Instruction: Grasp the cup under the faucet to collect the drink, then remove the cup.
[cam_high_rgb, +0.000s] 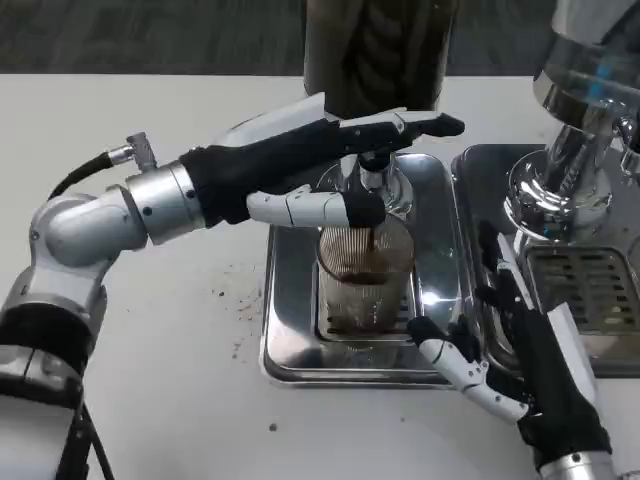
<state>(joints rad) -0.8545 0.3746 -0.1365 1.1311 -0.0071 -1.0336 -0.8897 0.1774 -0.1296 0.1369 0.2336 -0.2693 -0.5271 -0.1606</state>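
A ribbed clear cup (365, 275) stands upright on a steel drip tray (285, 330) directly under the chrome faucet (385, 190). A thin brown stream falls into the cup, and brown drink shows inside it. My left hand (320, 165) reaches in from the left. Its fingers lie over the faucet's black lever (375, 157) and its thumb is in front of the spout. My right hand (525, 375) lies at the tray's right rim with its fingers spread, just right of the cup and holding nothing.
A dark drink dispenser (380, 50) stands behind the faucet. At the right is a second steel tray (590, 290) with a grille and a chrome machine (575, 130) above it. Brown specks dot the white table (200, 350) left of the drip tray.
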